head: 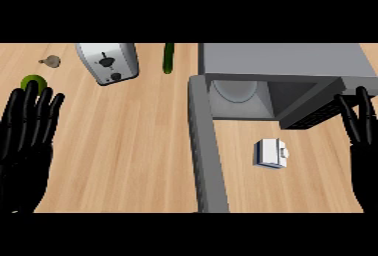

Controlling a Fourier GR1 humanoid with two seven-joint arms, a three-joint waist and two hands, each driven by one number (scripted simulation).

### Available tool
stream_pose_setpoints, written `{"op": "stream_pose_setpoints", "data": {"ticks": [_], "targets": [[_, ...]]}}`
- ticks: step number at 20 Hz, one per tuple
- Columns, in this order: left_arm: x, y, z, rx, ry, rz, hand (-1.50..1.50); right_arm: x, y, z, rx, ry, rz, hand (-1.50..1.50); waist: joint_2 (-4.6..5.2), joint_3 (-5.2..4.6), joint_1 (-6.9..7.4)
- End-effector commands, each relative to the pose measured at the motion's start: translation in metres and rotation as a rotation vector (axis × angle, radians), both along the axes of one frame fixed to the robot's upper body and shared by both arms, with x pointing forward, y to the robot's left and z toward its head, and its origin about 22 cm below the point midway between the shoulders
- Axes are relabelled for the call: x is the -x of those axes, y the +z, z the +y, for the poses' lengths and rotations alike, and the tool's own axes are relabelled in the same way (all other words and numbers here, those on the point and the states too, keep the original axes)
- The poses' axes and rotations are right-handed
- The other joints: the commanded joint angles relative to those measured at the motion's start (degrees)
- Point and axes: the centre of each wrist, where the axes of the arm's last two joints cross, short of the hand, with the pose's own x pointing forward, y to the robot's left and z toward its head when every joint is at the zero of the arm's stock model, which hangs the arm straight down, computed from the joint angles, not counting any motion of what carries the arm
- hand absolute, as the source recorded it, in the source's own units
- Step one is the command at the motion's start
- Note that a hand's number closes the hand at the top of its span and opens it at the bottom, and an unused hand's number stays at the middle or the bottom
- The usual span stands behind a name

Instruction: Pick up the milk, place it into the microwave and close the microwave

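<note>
Milk carton (272, 153) sits on counter (133, 150), just near of open microwave (295, 62) cavity, right of its swung-out door (207, 160). Nothing touching it. 2 hands released, fingers straight: left hand (22, 150) at left edge, right hand (363, 150) at right edge. Toaster (108, 61) far left.

At back right of counter (133, 150), microwave (280, 60), door (207, 150) swung open toward the front. Right of door, before the open cavity, milk (272, 153) on counter, touching neither. At back left, toaster (109, 62); between toaster and microwave, cucumber (169, 57). Left of toaster, small knob-like piece (50, 61); nearer the front, round item (33, 81).
</note>
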Motion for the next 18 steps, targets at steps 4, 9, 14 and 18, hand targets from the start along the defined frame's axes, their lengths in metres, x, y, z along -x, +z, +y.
{"op": "stream_pose_setpoints", "data": {"ticks": [4,9,14,18], "targets": [[0.013,-0.004,-0.006,-0.003,0.116,-0.006,-1.5,0.019,-0.002,-0.004,0.033,0.12,0.027,-1.5,-3.28,2.1,-0.43],[0.025,-0.01,-0.029,0.17,0.189,0.096,-1.5,0.035,0.008,-0.008,0.043,0.306,0.01,-1.5,-3.32,2.08,-0.6],[0.081,0.008,-0.023,0.162,0.207,0.094,-1.5,0.085,0.001,-0.002,0.035,0.291,0.036,-1.5,-3.47,2.09,-0.42],[0.106,-0.017,-0.025,0.166,0.224,0.086,-1.5,0.092,-0.013,-0.003,0.053,0.261,0.049,-1.5,-3.45,2.07,-0.14]]}}
